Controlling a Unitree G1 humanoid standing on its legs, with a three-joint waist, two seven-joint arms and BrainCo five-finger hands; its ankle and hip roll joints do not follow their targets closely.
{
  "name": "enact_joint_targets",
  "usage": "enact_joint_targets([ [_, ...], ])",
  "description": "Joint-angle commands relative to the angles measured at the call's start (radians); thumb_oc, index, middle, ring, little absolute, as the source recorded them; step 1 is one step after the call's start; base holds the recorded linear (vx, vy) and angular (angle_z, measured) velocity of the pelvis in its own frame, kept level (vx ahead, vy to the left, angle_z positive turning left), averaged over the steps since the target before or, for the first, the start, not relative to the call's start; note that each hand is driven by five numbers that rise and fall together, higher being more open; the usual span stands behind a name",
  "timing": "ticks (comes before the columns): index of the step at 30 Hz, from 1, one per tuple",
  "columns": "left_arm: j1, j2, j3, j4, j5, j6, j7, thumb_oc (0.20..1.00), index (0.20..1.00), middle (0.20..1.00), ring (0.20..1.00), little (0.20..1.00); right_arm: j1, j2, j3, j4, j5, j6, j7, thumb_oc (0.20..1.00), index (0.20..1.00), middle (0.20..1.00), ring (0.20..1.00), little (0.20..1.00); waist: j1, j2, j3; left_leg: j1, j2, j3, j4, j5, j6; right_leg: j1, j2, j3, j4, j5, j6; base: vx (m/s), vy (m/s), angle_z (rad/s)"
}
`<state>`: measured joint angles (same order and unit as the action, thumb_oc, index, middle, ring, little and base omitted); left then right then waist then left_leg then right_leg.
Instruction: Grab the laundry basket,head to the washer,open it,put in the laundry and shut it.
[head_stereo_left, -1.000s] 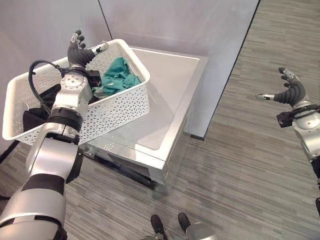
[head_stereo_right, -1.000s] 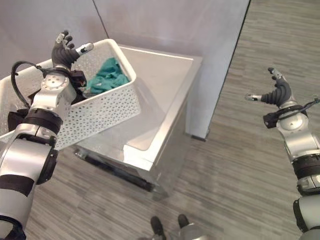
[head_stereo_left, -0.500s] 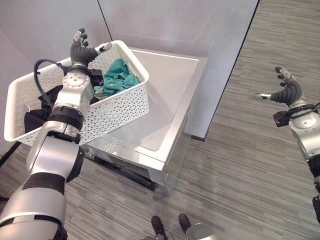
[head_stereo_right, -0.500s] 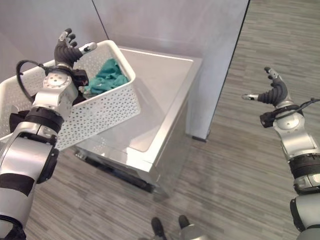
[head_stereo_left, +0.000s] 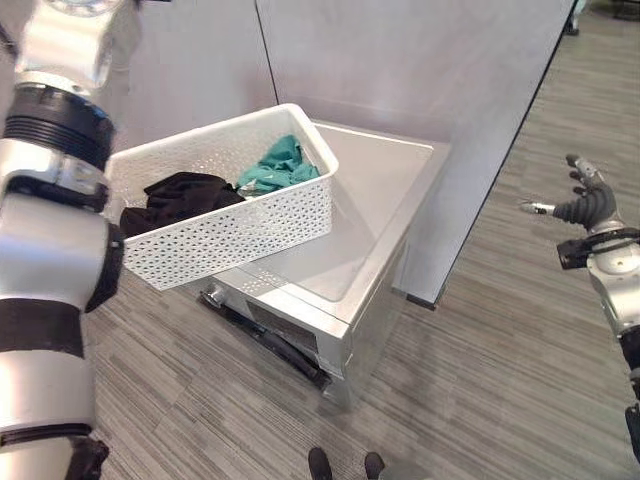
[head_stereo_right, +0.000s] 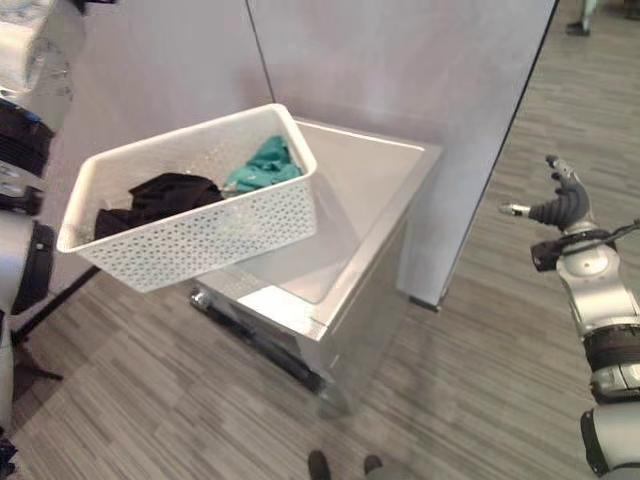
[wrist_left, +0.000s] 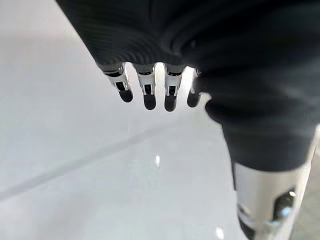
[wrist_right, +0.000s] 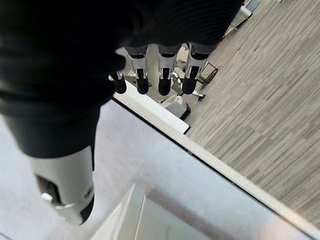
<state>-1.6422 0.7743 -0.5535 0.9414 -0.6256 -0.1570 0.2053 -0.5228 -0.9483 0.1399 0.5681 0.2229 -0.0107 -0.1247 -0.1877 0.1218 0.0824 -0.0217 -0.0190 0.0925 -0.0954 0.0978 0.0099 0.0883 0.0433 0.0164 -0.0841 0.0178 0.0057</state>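
A white perforated laundry basket (head_stereo_left: 240, 225) rests tilted on the washer (head_stereo_left: 385, 195), with its left end hanging past the washer's edge. Black laundry (head_stereo_left: 175, 195) lies in its left half and teal laundry (head_stereo_left: 280, 165) at its far right end. My left arm rises along the picture's left edge, well above the basket. In the left wrist view my left hand (wrist_left: 149, 94) has straight fingers, holds nothing and faces a bare grey wall. My right hand (head_stereo_left: 585, 205) hangs open far to the right over the floor, fingers spread, also seen as the right hand (wrist_right: 165, 75).
The washer is a silver box with a pale flat lid and a dark bar low on its front (head_stereo_left: 270, 340). Grey wall panels (head_stereo_left: 400, 70) stand right behind it. Striped wood-look floor (head_stereo_left: 480, 380) stretches to the front and right.
My left hand has risen from above the basket and gone up out of the eye views. The camera has shifted. The basket stays on the washer; the right hand has barely moved.
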Motion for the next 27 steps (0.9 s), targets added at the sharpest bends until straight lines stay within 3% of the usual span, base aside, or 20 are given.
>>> enact_joint_targets([
  [1, 0.034, 0.124, -0.022, 0.100, 0.016, -0.042, 0.001, 1.000, 1.000, 1.000, 1.000, 1.000, 0.084, 0.004, -0.102, 0.040, 0.052, -0.059, -0.007, 1.000, 1.000, 1.000, 1.000, 1.000, 0.060, -0.054, -0.126, 0.086, -0.002, -0.003, 0.008, -0.103, -0.043, -0.037, -0.039, 0.004, -0.003, -0.003, 0.109, -0.03, 0.025, 0.19],
  [2, 0.103, 0.200, 0.009, 0.094, 0.019, -0.038, -0.006, 1.000, 1.000, 1.000, 1.000, 1.000, 0.134, 0.016, -0.138, 0.045, 0.068, -0.065, -0.005, 1.000, 1.000, 1.000, 1.000, 1.000, 0.073, -0.061, -0.127, 0.081, -0.002, -0.011, 0.008, -0.101, -0.043, -0.038, -0.042, -0.007, -0.003, -0.005, 0.109, -0.02, 0.020, 0.21],
  [5, 0.251, 0.320, 0.094, 0.058, 0.089, -0.033, 0.029, 1.000, 1.000, 1.000, 1.000, 1.000, 0.211, 0.054, -0.201, 0.052, 0.089, -0.081, -0.013, 1.000, 1.000, 1.000, 1.000, 1.000, 0.096, -0.082, -0.115, 0.067, 0.000, -0.024, 0.008, -0.095, -0.045, -0.044, -0.046, -0.023, -0.003, -0.003, 0.108, -0.05, -0.001, 0.16],
  [9, 0.687, 0.376, 0.426, -0.205, 0.135, -0.068, 0.106, 1.000, 1.000, 1.000, 1.000, 1.000, 0.374, 0.135, -0.336, 0.005, 0.101, -0.094, -0.026, 1.000, 1.000, 1.000, 1.000, 1.000, 0.131, -0.130, -0.095, 0.035, -0.005, -0.053, 0.008, -0.077, -0.047, -0.061, -0.053, -0.052, -0.003, 0.003, 0.105, -0.04, 0.003, 0.34],
  [10, 0.749, 0.366, 0.478, -0.236, 0.144, -0.061, 0.111, 1.000, 1.000, 1.000, 1.000, 1.000, 0.382, 0.123, -0.330, -0.003, 0.099, -0.091, -0.025, 1.000, 1.000, 1.000, 1.000, 1.000, 0.124, -0.115, -0.105, 0.040, -0.006, -0.057, 0.008, -0.088, -0.047, -0.056, -0.054, -0.053, -0.003, -0.008, 0.106, 0.02, 0.003, 0.29],
  [12, 1.050, 0.275, 0.706, -0.426, 0.144, -0.093, 0.140, 1.000, 1.000, 1.000, 1.000, 1.000, 0.466, 0.164, -0.411, 0.011, 0.107, -0.093, -0.032, 1.000, 1.000, 1.000, 1.000, 1.000, 0.143, -0.140, -0.089, 0.020, -0.008, -0.070, 0.008, -0.075, -0.045, -0.070, -0.058, -0.067, -0.003, 0.001, 0.103, -0.01, 0.009, 0.26],
  [13, 1.089, 0.265, 0.739, -0.448, 0.149, -0.087, 0.142, 1.000, 1.000, 1.000, 1.000, 1.000, 0.466, 0.155, -0.402, 0.009, 0.107, -0.093, -0.031, 1.000, 1.000, 1.000, 1.000, 1.000, 0.135, -0.129, -0.096, 0.026, -0.008, -0.072, 0.008, -0.088, -0.045, -0.064, -0.058, -0.066, -0.003, -0.010, 0.104, -0.04, 0.017, 0.23],
  [14, 1.171, 0.214, 0.783, -0.489, 0.163, -0.093, 0.143, 1.000, 1.000, 1.000, 1.000, 1.000, 0.488, 0.176, -0.431, 0.020, 0.115, -0.091, -0.032, 1.000, 1.000, 1.000, 1.000, 1.000, 0.140, -0.141, -0.085, 0.018, -0.009, -0.075, 0.008, -0.078, -0.044, -0.070, -0.059, -0.069, -0.003, 0.000, 0.102, 0.00, 0.030, 0.24],
  [16, 1.363, 0.068, 0.890, -0.643, 0.181, -0.106, 0.139, 1.000, 1.000, 1.000, 1.000, 1.000, 0.530, 0.199, -0.471, 0.088, 0.115, -0.081, -0.042, 1.000, 1.000, 1.000, 1.000, 1.000, 0.144, -0.147, -0.076, 0.011, -0.012, -0.083, 0.008, -0.082, -0.039, -0.074, -0.062, -0.067, -0.003, 0.000, 0.100, -0.01, 0.037, 0.22],
  [17, 1.373, 0.062, 0.896, -0.652, 0.184, -0.103, 0.140, 1.000, 1.000, 1.000, 1.000, 1.000, 0.529, 0.196, -0.468, 0.090, 0.115, -0.083, -0.041, 1.000, 1.000, 1.000, 1.000, 1.000, 0.143, -0.144, -0.080, 0.016, -0.012, -0.084, 0.008, -0.092, -0.039, -0.070, -0.061, -0.065, -0.003, -0.008, 0.101, -0.02, 0.029, 0.09],
  [18, 1.442, -0.020, 0.908, -0.701, 0.195, -0.103, 0.121, 1.000, 1.000, 1.000, 1.000, 1.000, 0.539, 0.211, -0.470, 0.146, 0.112, -0.071, -0.037, 1.000, 1.000, 1.000, 1.000, 1.000, 0.150, -0.151, -0.069, 0.008, -0.013, -0.083, 0.008, -0.083, -0.035, -0.079, -0.061, -0.063, -0.003, 0.003, 0.099, -0.01, 0.027, 0.06],
  [21, 1.522, -0.099, 0.933, -0.761, 0.198, -0.104, 0.099, 1.000, 1.000, 1.000, 1.000, 1.000, 0.557, 0.226, -0.477, 0.185, 0.125, -0.066, -0.023, 1.000, 1.000, 1.000, 1.000, 1.000, 0.154, -0.151, -0.066, 0.013, -0.012, -0.082, 0.008, -0.096, -0.032, -0.077, -0.061, -0.053, -0.003, -0.004, 0.099, 0.02, 0.013, -0.03],
  [23, 1.592, -0.194, 0.916, -0.812, 0.190, -0.106, 0.061, 1.000, 1.000, 1.000, 1.000, 1.000, 0.559, 0.257, -0.469, 0.318, 0.154, -0.065, -0.016, 1.000, 1.000, 1.000, 1.000, 1.000, 0.164, -0.156, -0.054, 0.013, -0.012, -0.083, 0.008, -0.099, -0.028, -0.079, -0.061, -0.048, -0.003, -0.003, 0.097, -0.01, 0.026, -0.09],
  [27, 1.621, -0.247, 0.871, -0.830, 0.199, -0.099, 0.025, 1.000, 1.000, 1.000, 1.000, 1.000, 0.538, 0.276, -0.443, 0.463, 0.194, -0.070, 0.008, 1.000, 1.000, 1.000, 1.000, 1.000, 0.171, -0.156, -0.046, 0.016, -0.012, -0.081, 0.008, -0.102, -0.026, -0.078, -0.060, -0.044, -0.003, -0.004, 0.097, 0.00, 0.006, -0.02],
])
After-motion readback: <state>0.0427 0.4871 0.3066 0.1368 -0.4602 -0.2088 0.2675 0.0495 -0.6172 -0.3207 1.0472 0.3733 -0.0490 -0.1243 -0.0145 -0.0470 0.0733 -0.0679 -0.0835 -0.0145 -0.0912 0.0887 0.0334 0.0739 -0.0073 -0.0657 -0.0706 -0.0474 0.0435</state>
